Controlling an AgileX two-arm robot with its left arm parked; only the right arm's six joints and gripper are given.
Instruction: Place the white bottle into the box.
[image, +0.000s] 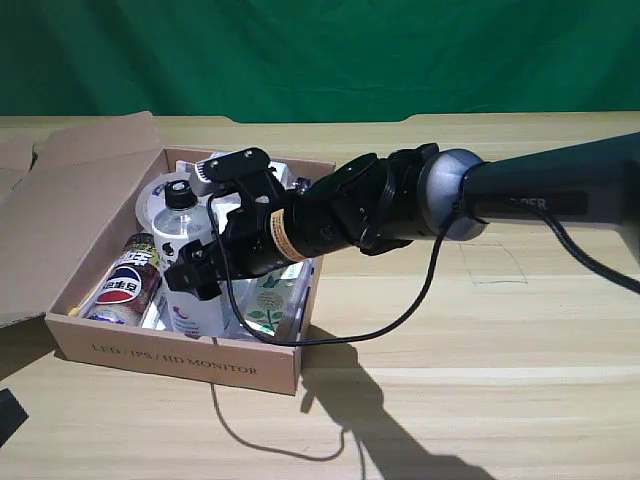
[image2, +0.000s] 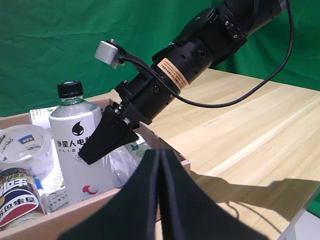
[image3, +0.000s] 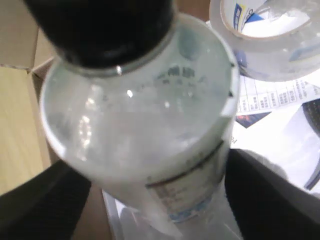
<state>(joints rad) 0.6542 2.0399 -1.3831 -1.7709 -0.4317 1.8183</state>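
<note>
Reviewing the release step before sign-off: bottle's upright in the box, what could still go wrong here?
1. The white bottle stands upright among clutter in the box; the right gripper fingers flank it closely, so retracting could tip it.
2. The tape roll and cola can sit close by; a sideways pull could knock them.

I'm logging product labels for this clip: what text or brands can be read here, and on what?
"LED / IPS / HD MONITOR": front wall of the box.
Pepsi globe logo with Chinese characters, not legible: the can in the box.
Black and teal print on the white bottle: too blurred to read.
Yellow sticker on the right gripper: too small to read.
Tape roll print: unreadable.
</note>
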